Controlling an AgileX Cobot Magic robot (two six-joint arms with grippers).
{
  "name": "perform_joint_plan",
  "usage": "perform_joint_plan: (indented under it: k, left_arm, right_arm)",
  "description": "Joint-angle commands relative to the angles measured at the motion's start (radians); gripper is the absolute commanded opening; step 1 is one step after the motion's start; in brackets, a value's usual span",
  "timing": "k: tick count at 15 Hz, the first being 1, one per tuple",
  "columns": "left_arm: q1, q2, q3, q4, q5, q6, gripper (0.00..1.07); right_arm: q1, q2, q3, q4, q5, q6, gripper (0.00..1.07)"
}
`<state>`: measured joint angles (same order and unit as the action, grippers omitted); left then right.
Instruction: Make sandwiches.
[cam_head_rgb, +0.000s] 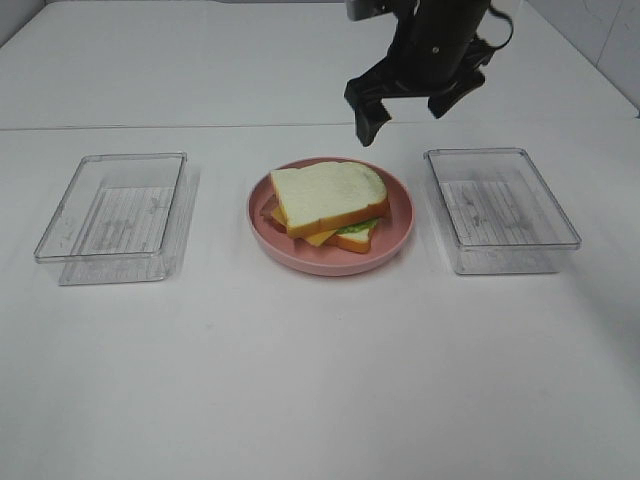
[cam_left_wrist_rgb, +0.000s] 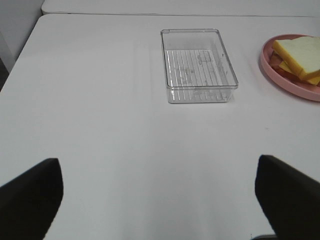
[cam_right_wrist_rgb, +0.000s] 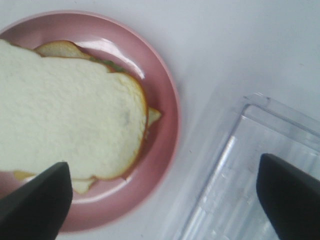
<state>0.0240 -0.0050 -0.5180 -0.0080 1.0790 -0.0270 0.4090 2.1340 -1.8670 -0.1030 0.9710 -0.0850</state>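
A sandwich (cam_head_rgb: 330, 205) of two white bread slices with orange-brown crust lies on a round pink plate (cam_head_rgb: 300, 255) at the table's middle. Yellow cheese and green lettuce stick out at its near edge. The top slice (cam_right_wrist_rgb: 70, 130) sits skewed over the bottom one. My right gripper (cam_head_rgb: 405, 110) hangs open above and behind the plate, holding nothing. Its two fingers (cam_right_wrist_rgb: 35, 205) frame the plate's edge in the right wrist view. My left gripper (cam_left_wrist_rgb: 157, 197) is open over bare table, well short of the sandwich (cam_left_wrist_rgb: 300, 57).
A clear plastic box (cam_head_rgb: 115, 215) stands left of the plate and another clear box (cam_head_rgb: 500, 210) stands right of it, both with nothing inside. The table's far edge runs behind the right arm.
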Motion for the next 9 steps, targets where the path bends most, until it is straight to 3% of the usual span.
perform_joint_plan:
  k: [1, 6, 9]
  left_arm:
    - [0.002, -0.016, 0.001, -0.002, -0.009, 0.000, 0.98]
    - [0.002, -0.016, 0.001, -0.002, -0.009, 0.000, 0.98]
    - [0.002, -0.016, 0.001, -0.002, -0.009, 0.000, 0.98]
  right_arm:
    - [-0.003, -0.069, -0.009, -0.057, 0.116, 0.013, 0.97]
    - [-0.003, -0.199, -0.009, -0.077, 0.352, 0.061, 0.97]
    - [-0.003, -0.260, 0.069, -0.024, 0.363, 0.066, 0.97]
